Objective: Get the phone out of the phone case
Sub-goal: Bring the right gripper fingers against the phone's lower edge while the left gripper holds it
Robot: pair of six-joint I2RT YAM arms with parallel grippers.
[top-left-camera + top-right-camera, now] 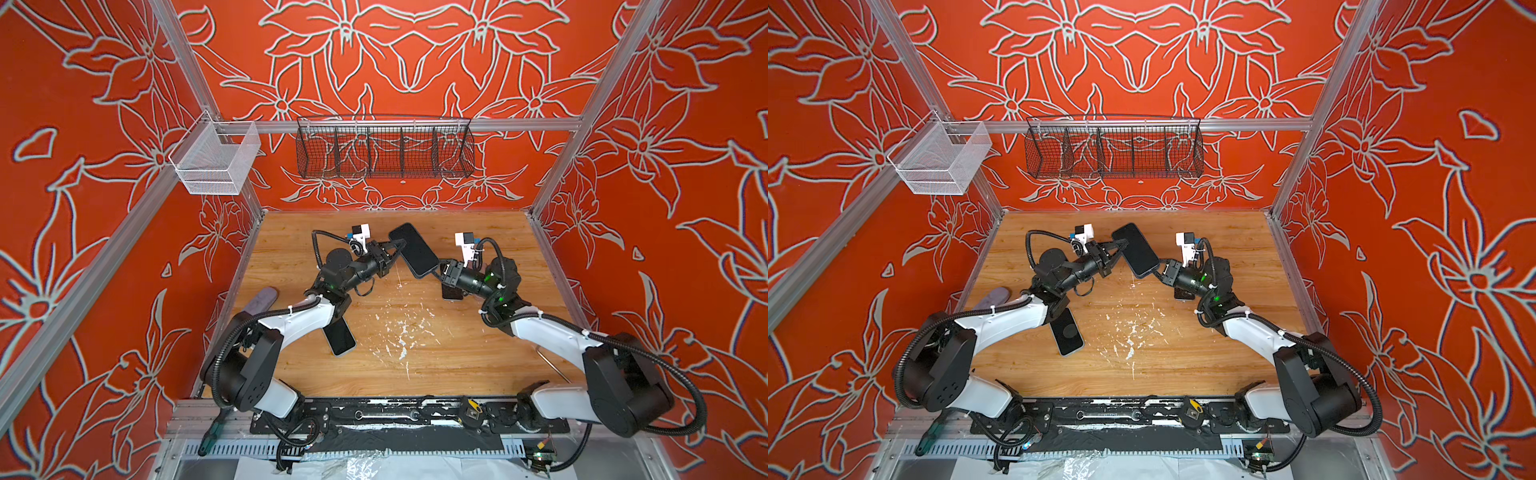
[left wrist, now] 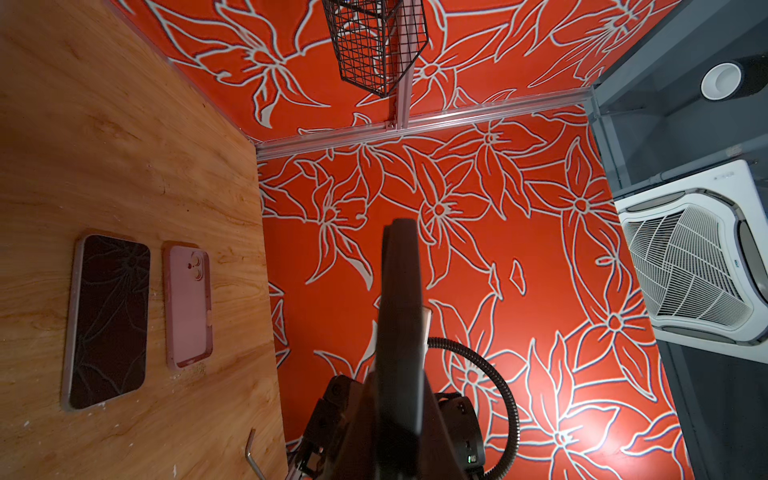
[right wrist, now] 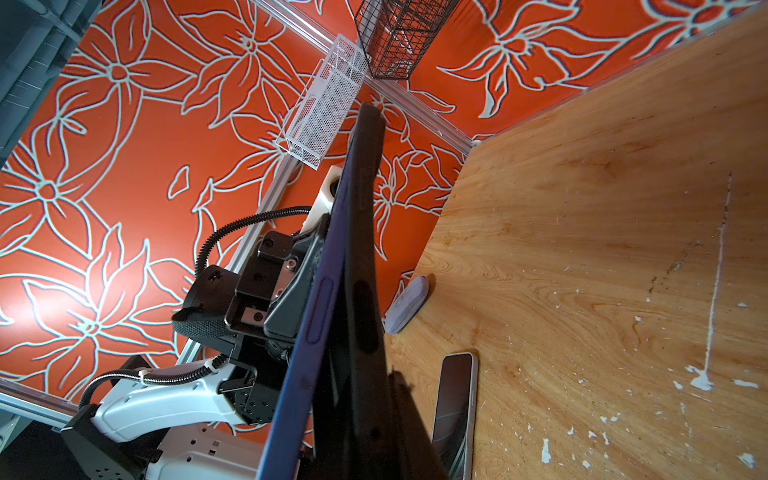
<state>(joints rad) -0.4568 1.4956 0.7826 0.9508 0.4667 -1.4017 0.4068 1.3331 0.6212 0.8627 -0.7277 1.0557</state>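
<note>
While you hold the load up off it, table (image 1: 457, 353): bare wood under the lift; spare phone (image 1: 340, 338) lies flat on the left part, not in play.
phone (image 1: 413, 249): in the air toward the back of the table, between your two grippers.
phone axis: long axis runs diagonal in both top views. Far end points back and left, near end points at your right gripper. Dark broad face is up toward the camera.
case (image 3: 361, 257): black, on the phone. Right wrist view shows the phone's blue side with the dark case gapping away from it. My read: the peel has begun.
why two grips: likely one arm anchors while the other pulls, and it's held off the table so the shell can flex.
left gripper (image 1: 397, 251): pinched tight on the phone's long edge, near the far end.
right gripper (image 1: 437, 270): at the near end, nearly closed, seems to nip the case's lip; contact is partly hidden.
</note>
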